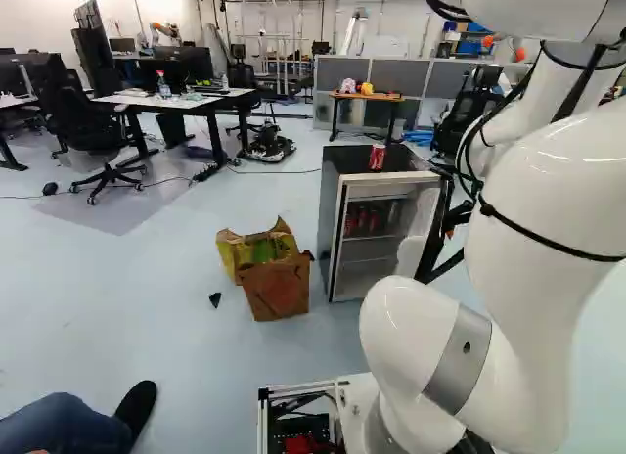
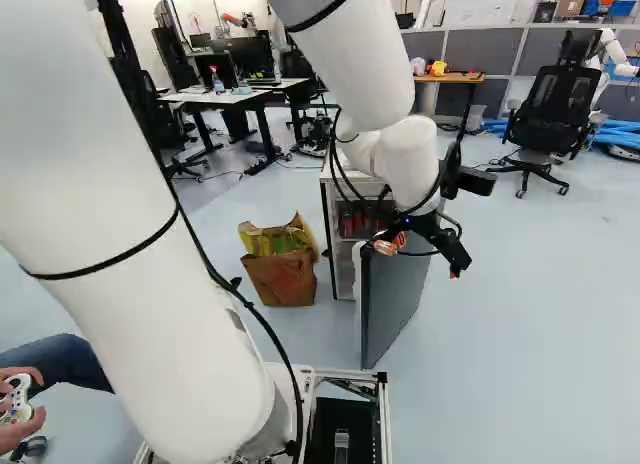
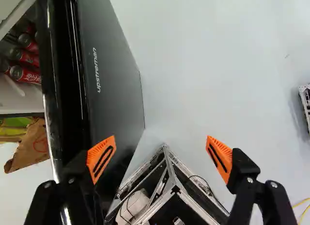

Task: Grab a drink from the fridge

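Cans: you've got red cans (image 1: 362,221) on the upper shelf inside the open fridge (image 1: 333,214), plus one lone can (image 1: 377,158) on top, close to the front edge.
Handling: these look full, so expect modest weight; the smooth skin may be slick if chilled, and the thin wall could dent under a hard squeeze.
Hold: take one around mid-body, a pad on each side, well below the rim.
Gripper: your gripper (image 3: 161,148) is spread wide — nothing between the orange pads.
Door: you're on the outer side of the door (image 3: 114,79), so the shelved cans sit past its free edge, off beside one finger. You'll likely need to back around that edge — watch for snagging it.
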{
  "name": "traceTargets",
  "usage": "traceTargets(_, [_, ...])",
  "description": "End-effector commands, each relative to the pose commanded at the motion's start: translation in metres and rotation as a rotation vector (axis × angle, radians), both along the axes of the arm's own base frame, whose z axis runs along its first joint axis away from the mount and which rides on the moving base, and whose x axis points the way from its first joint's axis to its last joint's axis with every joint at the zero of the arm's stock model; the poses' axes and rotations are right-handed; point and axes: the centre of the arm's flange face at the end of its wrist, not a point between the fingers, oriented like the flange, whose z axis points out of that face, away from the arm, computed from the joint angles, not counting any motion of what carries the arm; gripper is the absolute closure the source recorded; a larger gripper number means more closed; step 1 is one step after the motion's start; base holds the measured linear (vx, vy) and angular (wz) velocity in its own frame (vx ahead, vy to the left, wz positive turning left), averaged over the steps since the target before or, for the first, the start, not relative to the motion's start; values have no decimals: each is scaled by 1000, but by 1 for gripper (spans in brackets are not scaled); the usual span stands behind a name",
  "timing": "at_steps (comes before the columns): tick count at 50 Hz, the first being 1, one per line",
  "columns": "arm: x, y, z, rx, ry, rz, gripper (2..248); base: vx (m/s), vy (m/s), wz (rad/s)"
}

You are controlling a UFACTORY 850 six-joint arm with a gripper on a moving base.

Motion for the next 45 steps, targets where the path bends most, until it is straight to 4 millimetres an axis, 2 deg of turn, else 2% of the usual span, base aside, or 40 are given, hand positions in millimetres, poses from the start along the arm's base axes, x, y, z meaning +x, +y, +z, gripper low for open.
traceTargets(45, [42, 49, 2, -79, -18, 240, 3, 0, 0, 0])
